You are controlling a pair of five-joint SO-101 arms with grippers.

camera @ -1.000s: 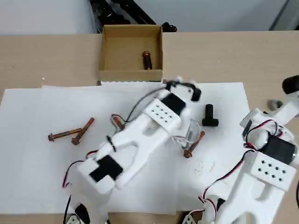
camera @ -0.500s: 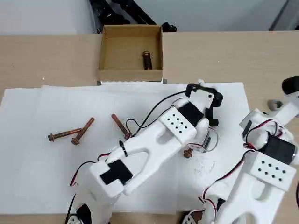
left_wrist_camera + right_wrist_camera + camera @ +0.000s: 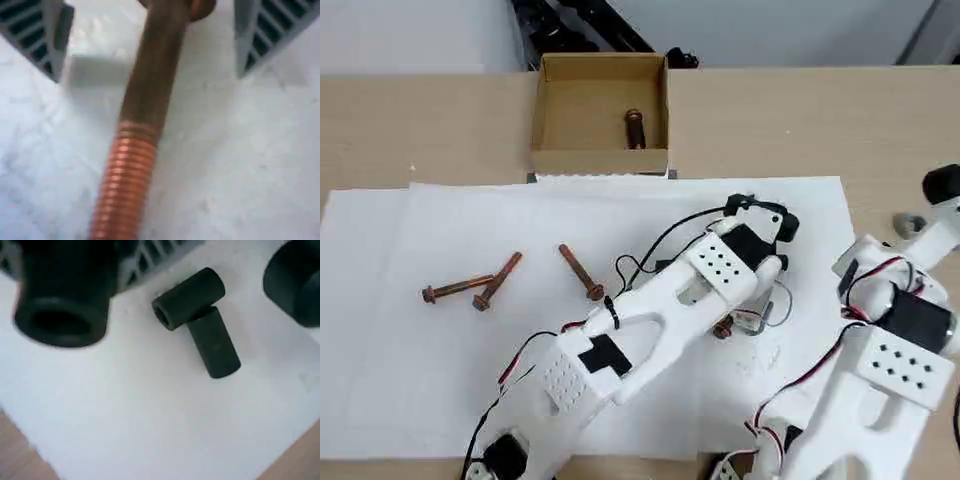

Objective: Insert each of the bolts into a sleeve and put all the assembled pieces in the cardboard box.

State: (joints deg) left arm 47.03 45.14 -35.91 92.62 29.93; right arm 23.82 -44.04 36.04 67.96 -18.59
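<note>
Bolt point(image 3: 145, 125): copper-coloured, flat on the white paper sheet point(image 3: 260, 165). The head end lies between my fingers point(image 3: 35, 35) and the threaded end runs back toward my wrist.

Left gripper point(image 3: 147, 72): spread apart, one finger on each side of the shank, neither touching it. From above, one end of this bolt shows from under my left arm, on the right half of the sheet.

Held-side sleeve point(image 3: 60, 307): black, hollow end showing, right up at my right gripper point(image 3: 932, 205). I cannot tell whether that gripper is clamped on it. The right gripper sits over the sheet, near its right edge.

Loose sleeves: one sleeve point(image 3: 189, 297) and a second sleeve point(image 3: 215, 347), both black, lie on the sheet touching each other in a T.

Other bolts, left half of the sheet:
- A long bolt point(image 3: 458, 290) and a slanted bolt point(image 3: 500, 278) touch in a narrow V.
- A lone bolt point(image 3: 578, 272) lies between that pair and my left arm, apart from both.

Cardboard box point(image 3: 600, 160): open-topped, on the bench just beyond the sheet's far edge. One assembled piece point(image 3: 635, 128) lies inside, toward its right wall.
</note>
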